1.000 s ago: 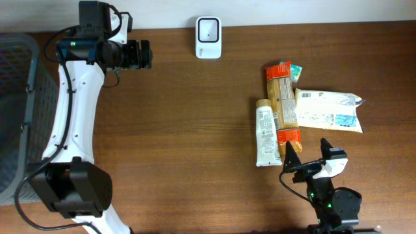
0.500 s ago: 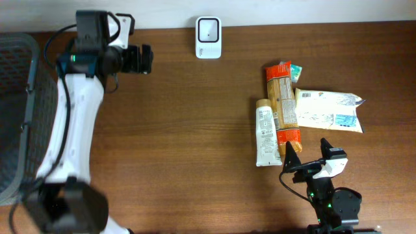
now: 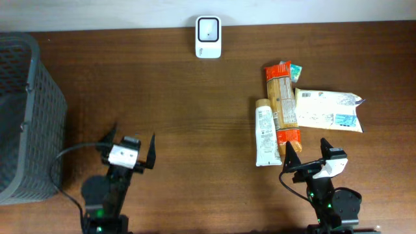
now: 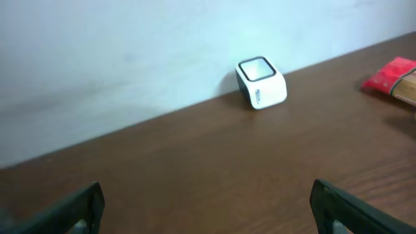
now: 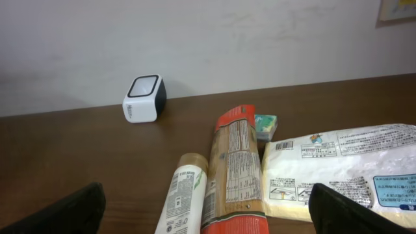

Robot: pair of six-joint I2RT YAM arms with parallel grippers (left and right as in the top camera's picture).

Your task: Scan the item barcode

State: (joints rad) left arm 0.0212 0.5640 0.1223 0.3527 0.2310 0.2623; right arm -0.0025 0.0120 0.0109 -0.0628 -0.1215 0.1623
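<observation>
Two claws, both spread wide w/ nothing in them.

Far left, a grey basket [image 3: 26,117] sits on the desk [image 3: 195,104], cut off by the frame edge; can't tell what's inside. The left claw [image 3: 132,138] hangs low near the front edge, pointing toward the back wall. It's well apart from the goods, and only the red tip of the pasta pack shows at the right rim of its wrist view.

The white scanner [image 3: 208,28] stands at the back by the wall, window up, about midway btwn the two arms.

The goods are right of centre. A white tube [image 3: 265,133] touches a long pasta pack [image 3: 282,103], both lying lengthwise front to back. A small green packet [image 3: 296,71] is half tucked behind the pack's far end, and a white bag [image 3: 328,110] lies crosswise to the right.

The right claw [image 3: 305,146] is just short of the near ends of tube and pack, so it's clearly the nearer arm. The items lie dead ahead of it, long axes running away from it, so I'd guess the wrist must turn to grip across one.

Which item is meant isn't clear. Labels face up, but no barcode is legible at this res. The claw fingers in both wrist views are dark and blurred at the bottom corners.
</observation>
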